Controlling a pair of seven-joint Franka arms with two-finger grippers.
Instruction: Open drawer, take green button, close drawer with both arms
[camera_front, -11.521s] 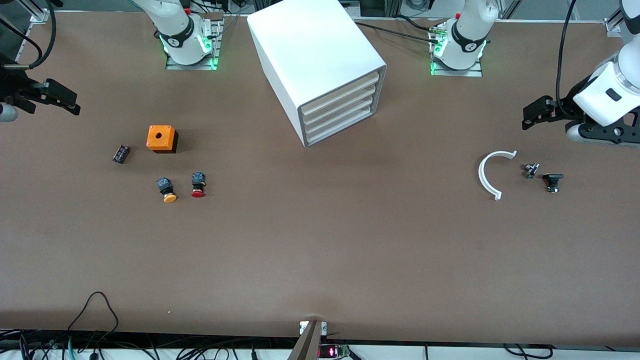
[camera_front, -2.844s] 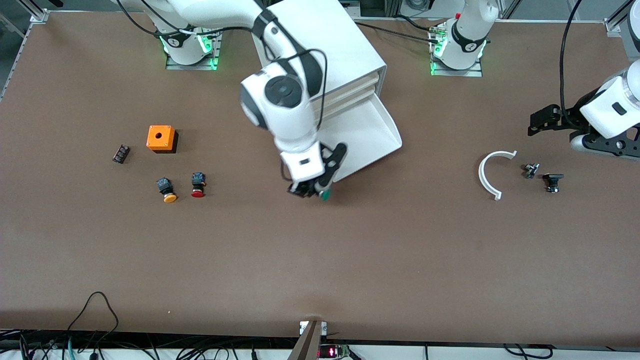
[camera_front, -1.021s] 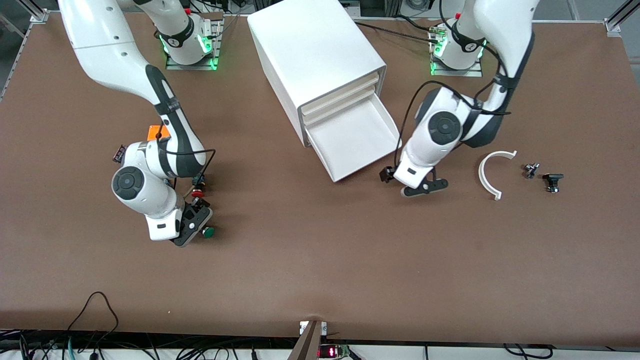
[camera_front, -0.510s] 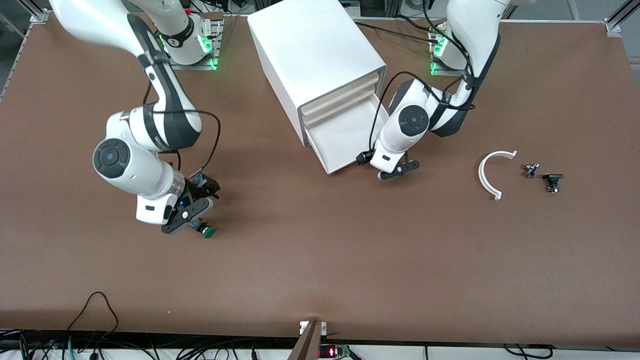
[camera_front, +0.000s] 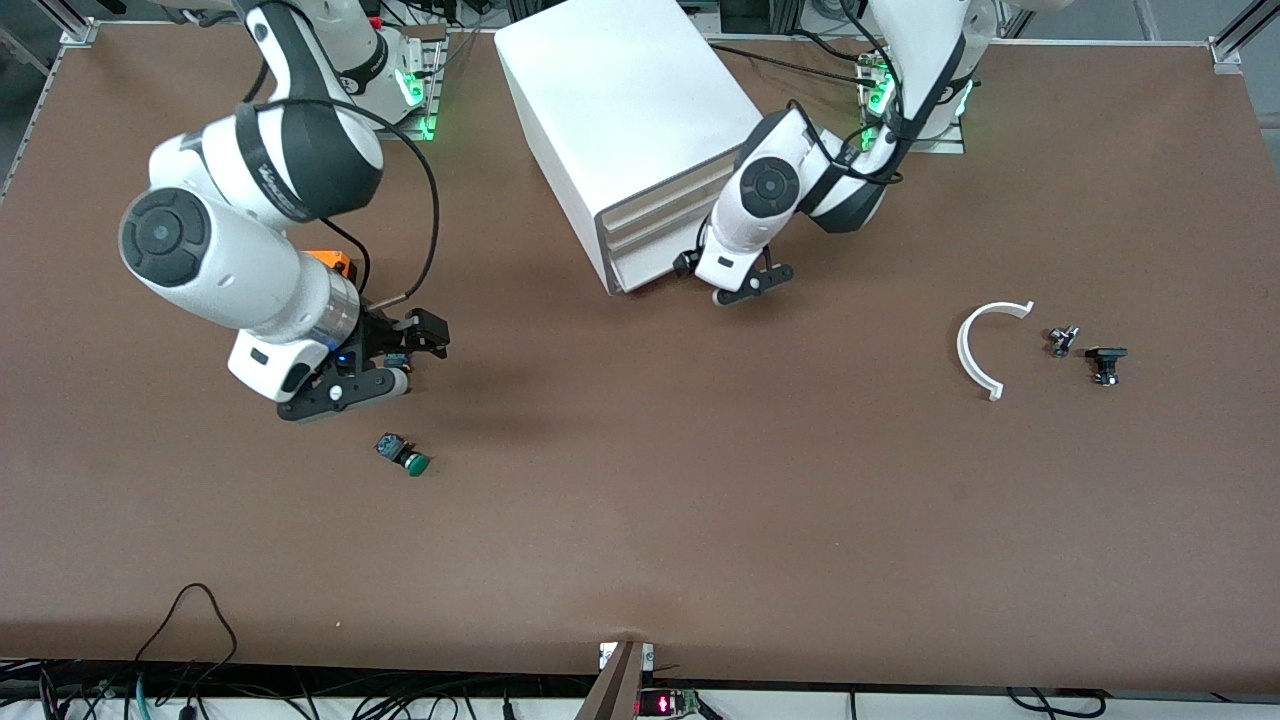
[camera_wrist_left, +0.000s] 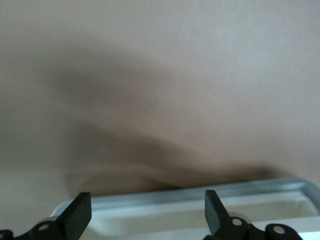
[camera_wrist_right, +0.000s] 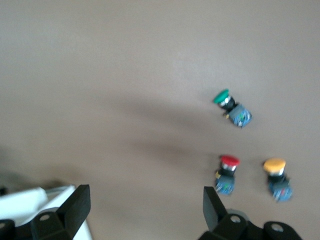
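The green-capped button (camera_front: 404, 455) lies alone on the brown table, apart from both grippers; it also shows in the right wrist view (camera_wrist_right: 231, 106). My right gripper (camera_front: 345, 385) is open and empty, up over the table beside the orange box, and shows empty in its wrist view (camera_wrist_right: 145, 207). The white cabinet (camera_front: 620, 100) shows its lowest drawer still slightly out. My left gripper (camera_front: 738, 282) is open at the lower drawer's front (camera_front: 645, 262); in the left wrist view its fingers (camera_wrist_left: 80, 215) straddle the cabinet's grey edge (camera_wrist_left: 200, 192).
The red-capped button (camera_wrist_right: 227, 172) and yellow-capped button (camera_wrist_right: 276, 177) lie side by side below the right gripper. An orange box (camera_front: 335, 260) is partly covered by the right arm. A white curved piece (camera_front: 975, 350) and two small dark parts (camera_front: 1085, 350) lie toward the left arm's end.
The left gripper has moved in against the cabinet, and the drawer has gone from partly open to nearly shut. The right gripper has lifted away from the green button, which stays on the table.
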